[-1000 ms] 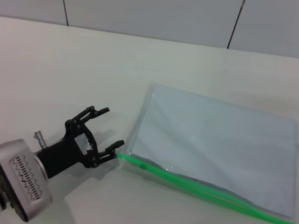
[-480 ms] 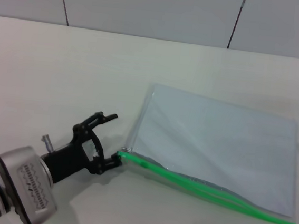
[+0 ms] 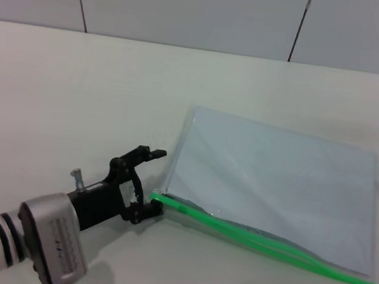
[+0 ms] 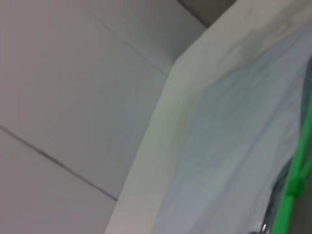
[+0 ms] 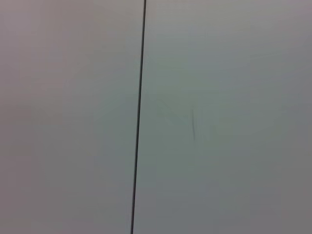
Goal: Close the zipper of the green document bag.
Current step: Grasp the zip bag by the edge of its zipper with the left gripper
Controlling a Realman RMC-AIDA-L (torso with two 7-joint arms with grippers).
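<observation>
1. Now my left gripper [image 3: 151, 182] sits low on the table [image 3: 80, 91], its black fingers spread apart, one fingertip [image 3: 158, 154] raised toward the bag's short side and the other [image 3: 156, 208] down at the near corner
2. That lower fingertip touches the end of the zipper [image 3: 260, 244], where the bright green strip starts; nothing is pinched between my fingers
3. Behind the gripper my left arm runs back to the near left corner of the head view, silver cuff nearest the camera
4. Beyond the fingers lies the green document bag [image 3: 279, 184], flat on the table to my right of the gripper, pale blue-grey and translucent
5. Its zipper follows the long edge nearest me, slanting toward me as it runs to my right; along part of it the strip looks parted in two
6. From my left wrist view the bag [image 4: 229, 146] lies in the right part of the frame with the green strip [image 4: 292, 185] at one side; I cannot make out the slider
7. My right gripper is out of view; its wrist camera shows only a wall panel [image 5: 219, 122]
</observation>
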